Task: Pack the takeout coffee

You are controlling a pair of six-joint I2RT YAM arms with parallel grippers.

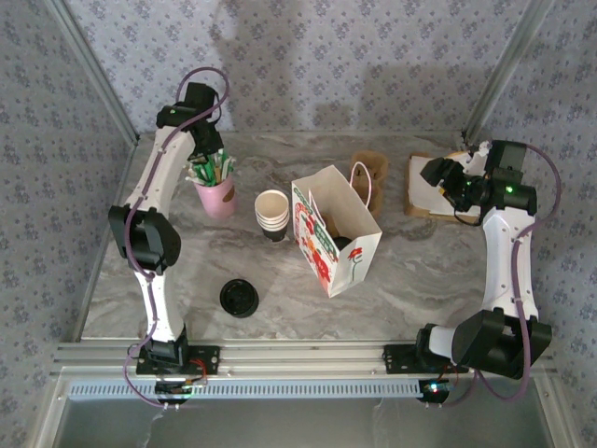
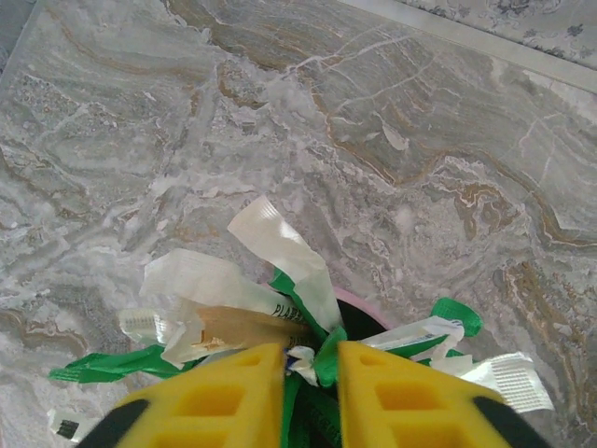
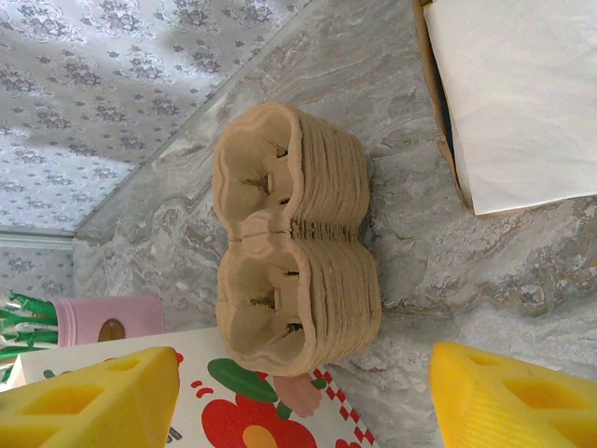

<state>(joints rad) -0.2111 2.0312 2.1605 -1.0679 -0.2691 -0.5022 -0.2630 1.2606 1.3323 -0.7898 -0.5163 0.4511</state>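
Your coffee [image 1: 341, 242], as far as the top view lets you judge, sits down inside the open bag [image 1: 317, 245]. A dark round shape there reads as its lid, and the bag walls hide the cup below. Take that as a judgement, since the shape is small and in shadow. The bag stands upright mid-table, and its mouth runs from 11 to 5 o'clock.

Working outward from the bag:
- The cups [image 1: 271, 215] stand just beside it at 9 o'clock.
- A loose black lid [image 1: 239, 297] lies flat on the table [image 1: 438, 271], further off at 8 o'clock.
- The carriers [image 1: 369, 171] sit near it at 1 o'clock, with the napkins [image 1: 431, 187] beyond them.

Neither set of jaws is at the coffee. Your left gripper [image 2: 311, 355] hangs over the pink cup [image 1: 218, 198] at 10 o'clock from the bag. Its yellow fingers are drawn nearly together, with green and white straws [image 2: 280, 247] in the narrow gap. You cannot tell from here whether they pinch one or merely stand among them.

Your right gripper [image 3: 305, 362] is out at 2 o'clock from the bag. Its jaws are spread wide with nothing between them, and it looks toward the carriers.

If a straw is what goes in next, the relation that matters is cup to bag. The bag mouth lies between 3 and 4 o'clock from the pink cup, with the cups standing on that line. The left arm is the one placed for it. The straw's long axis wants to come down roughly upright into the mouth, clear of the near wall.
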